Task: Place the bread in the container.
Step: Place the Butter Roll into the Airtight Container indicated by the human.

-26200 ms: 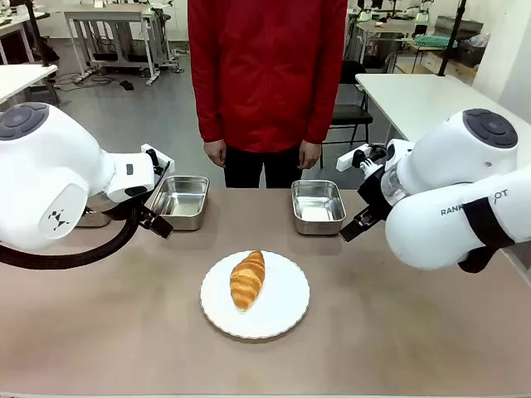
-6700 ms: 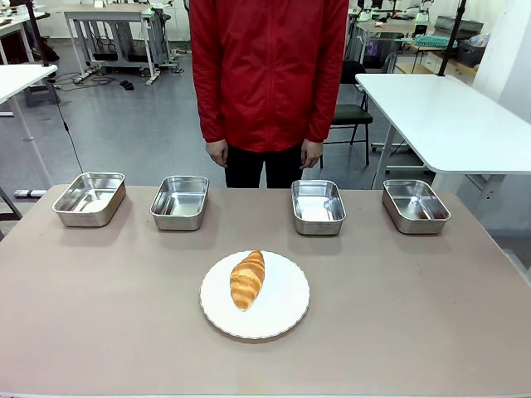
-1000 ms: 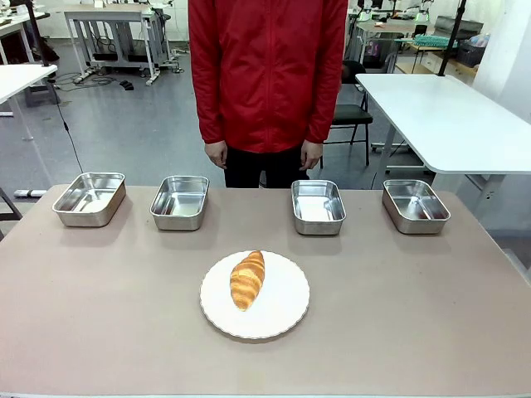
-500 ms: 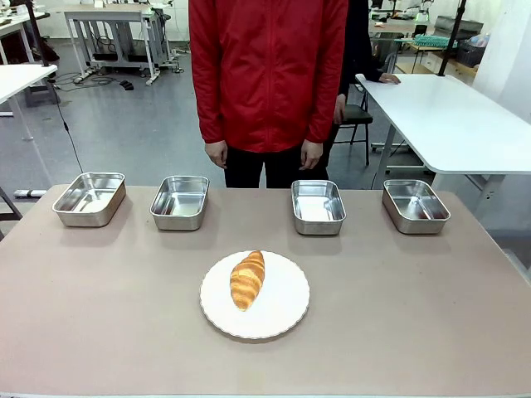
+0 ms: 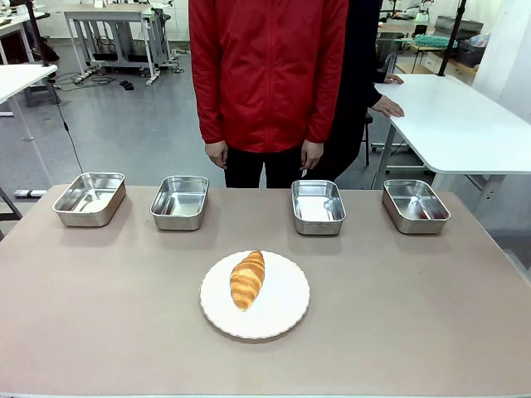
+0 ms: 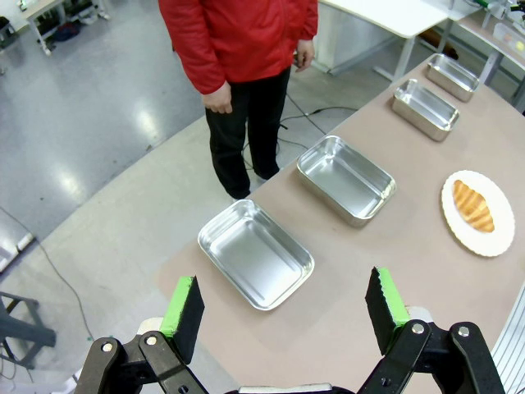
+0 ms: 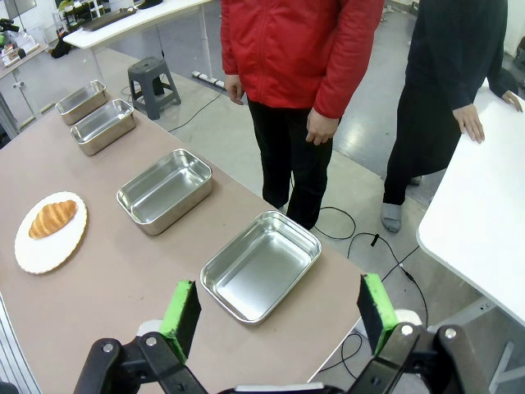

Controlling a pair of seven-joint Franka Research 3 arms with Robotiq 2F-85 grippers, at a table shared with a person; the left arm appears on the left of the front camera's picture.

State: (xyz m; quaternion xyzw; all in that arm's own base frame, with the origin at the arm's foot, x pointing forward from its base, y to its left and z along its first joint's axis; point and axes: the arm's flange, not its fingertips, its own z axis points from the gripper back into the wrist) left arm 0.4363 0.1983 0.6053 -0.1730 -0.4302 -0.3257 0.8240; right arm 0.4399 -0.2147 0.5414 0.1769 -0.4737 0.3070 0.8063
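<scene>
The bread (image 5: 247, 279), a golden-brown ridged roll, lies on a round white plate (image 5: 283, 300) in the middle of the table. Several alike steel containers stand in a row at the far edge; none is marked out from the others: (image 5: 90, 199), (image 5: 180, 201), (image 5: 318, 206), (image 5: 415, 205). In the left wrist view my left gripper (image 6: 283, 291) hangs open high above the end container (image 6: 255, 254), with the bread (image 6: 473, 204) far off. My right gripper (image 7: 277, 287) hangs open above the other end container (image 7: 260, 264), bread (image 7: 52, 219) far off.
A person in a red jacket (image 5: 267, 75) stands at the far side, hands down at the sides. A second person in black (image 5: 365, 83) stands behind, a hand on a white side table (image 5: 448, 108). The brown table (image 5: 415, 315) is bare around the plate.
Both arms have left the front view since the oldest frame. Over the last second a person in black has stepped in behind the person in red. Bread, plate and containers are unmoved.
</scene>
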